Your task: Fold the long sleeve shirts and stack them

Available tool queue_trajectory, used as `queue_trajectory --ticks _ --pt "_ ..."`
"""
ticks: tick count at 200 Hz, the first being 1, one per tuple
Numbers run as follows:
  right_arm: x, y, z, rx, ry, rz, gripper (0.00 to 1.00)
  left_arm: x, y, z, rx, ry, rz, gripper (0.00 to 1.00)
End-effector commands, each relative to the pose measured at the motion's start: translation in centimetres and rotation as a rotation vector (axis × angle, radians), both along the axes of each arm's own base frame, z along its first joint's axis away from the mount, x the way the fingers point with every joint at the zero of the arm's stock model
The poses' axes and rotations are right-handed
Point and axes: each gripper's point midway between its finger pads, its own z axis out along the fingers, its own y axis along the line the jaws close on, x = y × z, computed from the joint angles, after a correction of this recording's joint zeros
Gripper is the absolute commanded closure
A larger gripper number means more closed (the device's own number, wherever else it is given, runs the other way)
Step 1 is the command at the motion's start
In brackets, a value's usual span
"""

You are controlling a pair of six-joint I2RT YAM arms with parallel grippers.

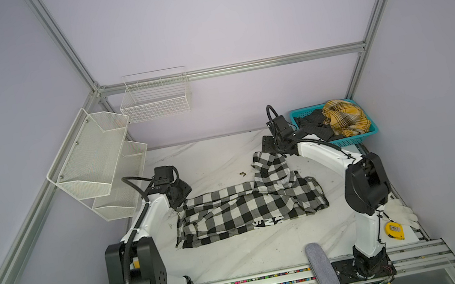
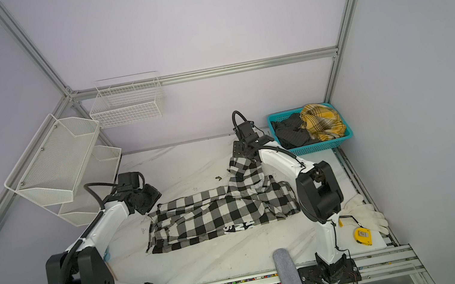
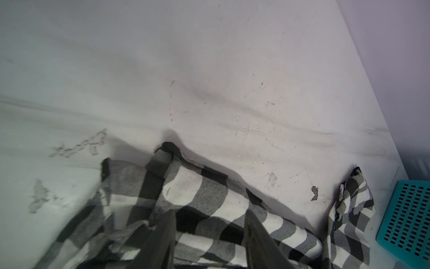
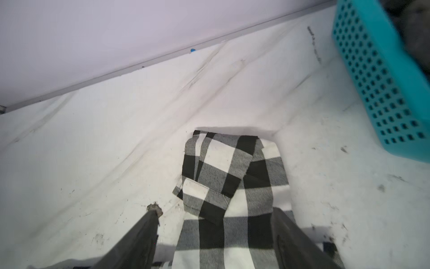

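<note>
My left gripper (image 3: 209, 214) and right gripper (image 4: 215, 209) gape, empty, over the checked shirt (image 1: 241, 210). Lifting carelessly, I could snag a fold and rumple it.

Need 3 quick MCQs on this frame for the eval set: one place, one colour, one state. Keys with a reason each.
1. Where does the teal basket stand?
A) far right corner of the table
B) near left corner
C) table centre

2. What colour is the plaid shirt in the basket?
A) red
B) yellow
C) green

3. How do the jaws of the right gripper stand?
A) shut on a sleeve
B) shut on nothing
C) open, either side of a sleeve of the checked shirt

Key:
1 A: it sits at the far right in both top views.
2 B: yellow with dark stripes.
3 C: the right wrist view shows the fingers wide apart, cloth loose between.
</note>
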Motion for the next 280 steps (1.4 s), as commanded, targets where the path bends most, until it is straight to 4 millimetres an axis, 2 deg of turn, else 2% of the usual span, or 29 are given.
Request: queue_trajectory --ticks 1,22,40,50,61,88,104,140,152,164,174,204,218,230,256,274,280 --pt "0.3 -1.0 -5.1 -0.123 0.163 0.0 0.23 2.5 -2.4 0.2 -0.064 -0.002 -0.073 0.63" --pt "2.1 -1.4 -6.4 -0.179 0.179 -0.028 0.25 2.5 -3.2 -0.7 -0.063 0.021 -0.087 0.74" --pt "3.1 -1.6 -7.5 -0.165 0.202 -0.033 0.27 1.2 -3.5 -1.7 -0.068 0.053 -0.086 0.78" --pt "3.5 -1.4 -8.0 -0.152 0.21 -0.023 0.31 0.1 -3.6 -2.7 -0.07 0.078 -0.085 0.82" --pt "3.4 -1.2 -8.8 -0.144 0.231 -0.018 0.35 -1.2 -3.5 -3.8 -0.07 0.108 -0.084 0.84" --pt "2.8 -1.3 -9.9 -0.139 0.256 -0.022 0.35 -3.7 -3.4 -5.9 -0.07 0.159 -0.08 0.87" --pt "2.3 -1.5 -10.7 -0.141 0.27 -0.027 0.36 -4.6 -3.3 -6.7 -0.07 0.176 -0.079 0.88" --pt "2.3 -1.1 -12.3 -0.103 0.299 -0.03 0.48 -5.5 -3.2 -7.9 -0.07 0.208 -0.078 0.92" --pt "2.3 -0.7 -12.6 -0.078 0.304 -0.025 0.55 -5.4 -3.2 -7.6 -0.07 0.199 -0.08 0.92" --pt "2.7 -0.3 -12.3 -0.056 0.293 -0.018 0.68 -4.8 -3.4 -6.8 -0.071 0.173 -0.091 0.88" --pt "2.9 0.0 -11.8 -0.045 0.28 -0.013 0.79 -4.3 -3.5 -6.0 -0.065 0.151 -0.101 0.83" --pt "3.6 0.5 -8.7 -0.01 0.223 -0.005 1.0 -2.7 -4.4 -2.4 0.002 0.073 -0.165 0.62" --pt "3.6 0.6 -7.2 0.011 0.194 0.0 1.0 -2.0 -5.3 -0.5 0.039 0.027 -0.212 0.55" --pt "3.4 0.7 -6.7 0.022 0.185 0.004 1.0 -1.2 -6.3 0.9 0.055 -0.013 -0.25 0.51" --pt "2.8 0.9 -7.6 0.043 0.203 0.009 1.0 -0.1 -8.4 2.8 0.08 -0.069 -0.319 0.49" --pt "2.6 0.9 -8.6 0.037 0.226 0.009 0.71 0.7 -10.0 3.3 0.063 -0.091 -0.356 0.49" --pt "2.7 1.0 -8.7 0.036 0.224 0.022 0.64 1.1 -10.6 3.5 0.056 -0.097 -0.369 0.48"
